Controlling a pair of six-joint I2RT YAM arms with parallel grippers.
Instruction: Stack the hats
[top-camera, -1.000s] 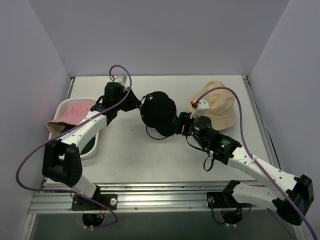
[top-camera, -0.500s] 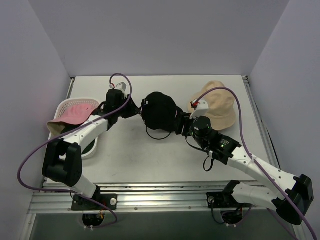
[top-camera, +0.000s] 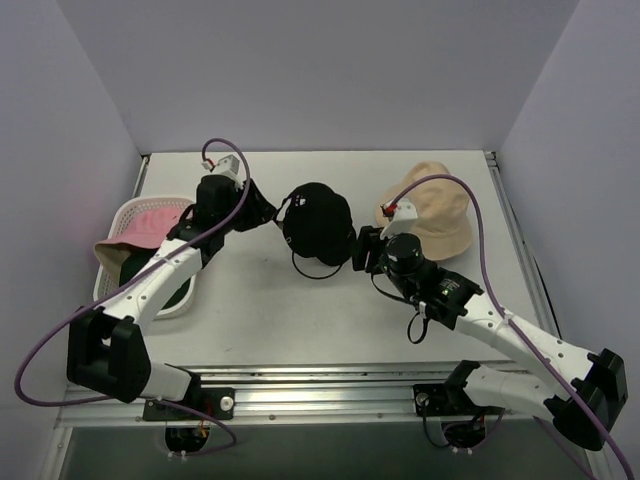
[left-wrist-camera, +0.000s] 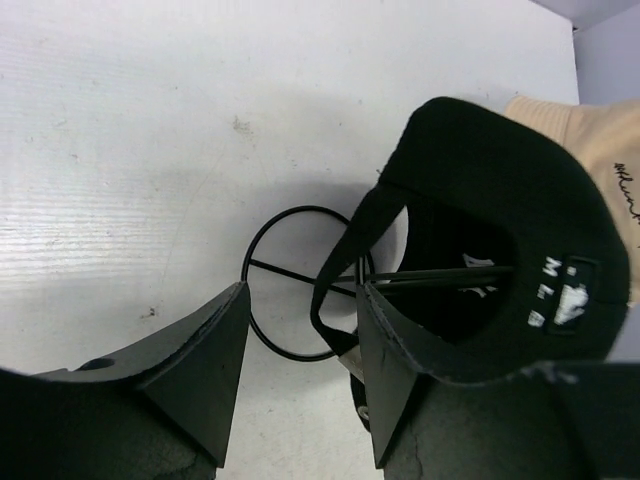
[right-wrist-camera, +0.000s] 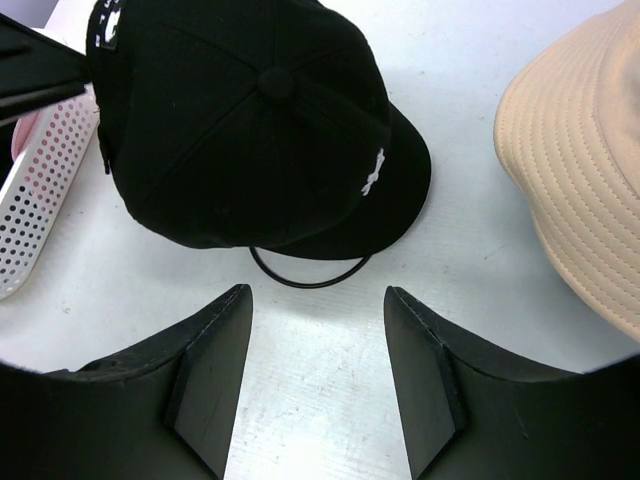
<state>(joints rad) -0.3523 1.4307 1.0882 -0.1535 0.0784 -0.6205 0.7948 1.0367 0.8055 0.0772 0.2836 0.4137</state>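
- White tabletop (top-camera: 300, 310) between pale lavender walls; a black fabric baseball cap (top-camera: 318, 222) sits near its centre, perched on a thin black wire frame (right-wrist-camera: 305, 285).
- Left gripper (left-wrist-camera: 300, 320) is at the cap's 9 o'clock with its fingers spread and nothing pinched; the cap's back strap hangs just beside one finger.
- Right gripper (right-wrist-camera: 318, 295) waits at the cap's 4 o'clock, facing the brim, also spread and empty.
- Likely step: leave the cap on its frame and go to the basket for another hat. Draw the left gripper clear of the back band, so the wire is not caught, then move away to the basket.
- Soft panels will sag; a two-sided hold should keep the crown open.
- Cap: stitched panels, top button, small white embroidery near the brim, white lettering inside the band.
- A beige bucket hat (top-camera: 432, 215) lies at its 2 o'clock; a pink hat (top-camera: 150, 222) rests in a white perforated basket (top-camera: 178, 306) at 9 o'clock.
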